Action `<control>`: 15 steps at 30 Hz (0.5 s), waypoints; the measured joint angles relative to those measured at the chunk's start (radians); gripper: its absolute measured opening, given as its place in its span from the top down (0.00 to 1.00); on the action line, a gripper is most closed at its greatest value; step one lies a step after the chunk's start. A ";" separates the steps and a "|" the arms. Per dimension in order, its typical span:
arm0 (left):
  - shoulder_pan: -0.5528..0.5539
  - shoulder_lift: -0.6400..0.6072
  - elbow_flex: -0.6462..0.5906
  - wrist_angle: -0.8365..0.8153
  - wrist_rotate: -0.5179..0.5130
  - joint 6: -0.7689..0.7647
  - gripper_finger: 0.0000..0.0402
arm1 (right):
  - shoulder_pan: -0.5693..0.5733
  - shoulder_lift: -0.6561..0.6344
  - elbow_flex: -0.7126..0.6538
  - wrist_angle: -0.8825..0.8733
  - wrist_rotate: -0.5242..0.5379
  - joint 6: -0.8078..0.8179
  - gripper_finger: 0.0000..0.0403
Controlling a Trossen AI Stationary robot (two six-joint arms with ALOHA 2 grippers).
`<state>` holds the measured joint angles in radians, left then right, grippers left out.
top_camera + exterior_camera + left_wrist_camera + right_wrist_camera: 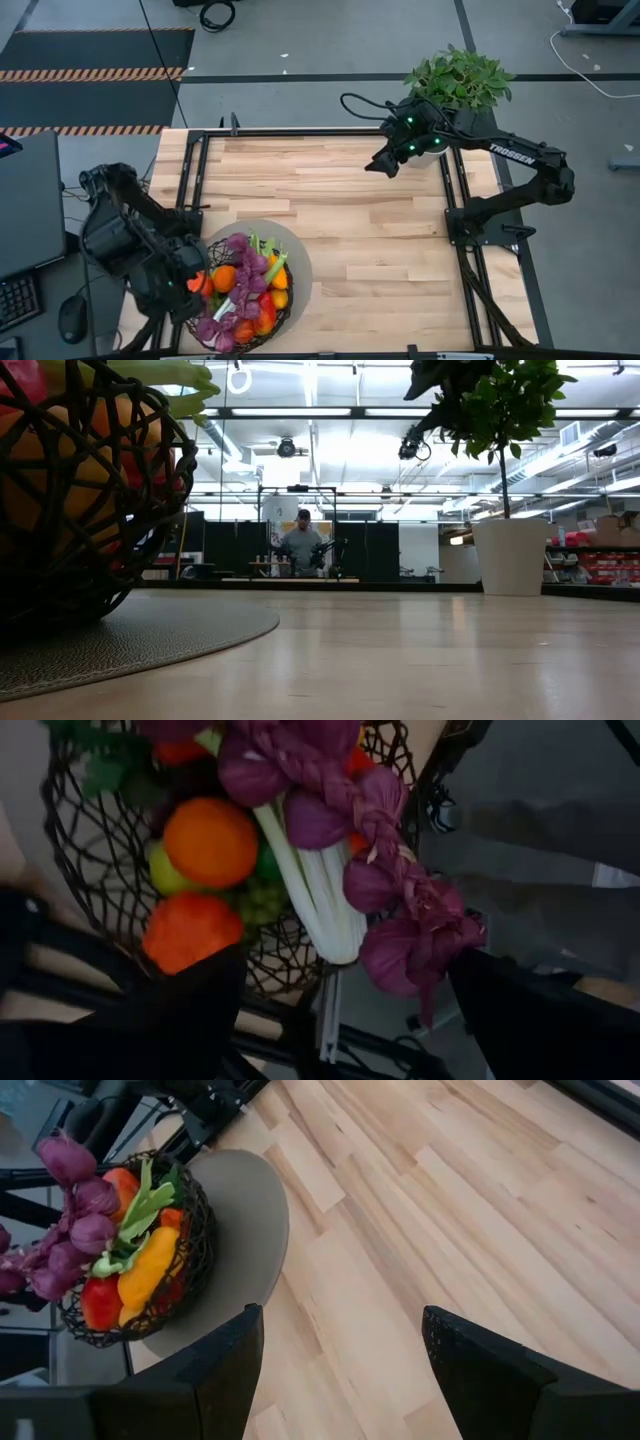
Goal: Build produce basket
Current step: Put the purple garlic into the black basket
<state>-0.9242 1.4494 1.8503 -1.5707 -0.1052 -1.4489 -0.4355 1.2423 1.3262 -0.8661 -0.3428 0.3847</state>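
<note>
filled wire basket (pixel 70 490) on round mat (pixel 190 630); left gripper (pixel 192 283) beside it, wide, holding nothing; right gripper (pixel 383 165) raised, parted, holding nothing.

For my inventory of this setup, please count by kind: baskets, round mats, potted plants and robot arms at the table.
Basket: 1
Round grey mat: 1
Potted plant: 1
Robot arms: 2, the left arm and the right arm
Total: 5
</note>
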 joint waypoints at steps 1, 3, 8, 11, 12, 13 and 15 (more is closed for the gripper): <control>0.012 -0.005 0.000 0.000 0.000 0.026 0.12 | 0.010 0.000 0.000 0.000 0.009 0.006 0.31; 0.035 -0.014 0.000 0.000 0.001 0.079 0.12 | 0.030 0.000 0.000 0.000 0.021 0.015 0.31; 0.080 -0.029 -0.001 0.000 0.030 0.207 0.12 | 0.083 0.000 0.000 0.003 0.064 0.037 0.31; 0.077 -0.039 -0.029 0.001 0.058 0.246 0.12 | 0.113 0.000 0.000 0.026 0.091 0.062 0.31; 0.072 -0.044 -0.045 0.001 0.079 0.256 0.12 | 0.122 0.000 0.000 0.040 0.095 0.072 0.31; 0.063 -0.048 -0.067 -0.001 0.104 0.266 0.12 | 0.134 0.000 0.000 0.060 0.095 0.082 0.31; 0.037 -0.063 -0.123 0.001 0.156 0.283 0.12 | 0.163 0.000 0.000 0.116 0.096 0.092 0.31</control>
<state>-0.8875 1.3866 1.7272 -1.5695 0.0503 -1.1656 -0.2720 1.2423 1.3262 -0.7499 -0.2470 0.4769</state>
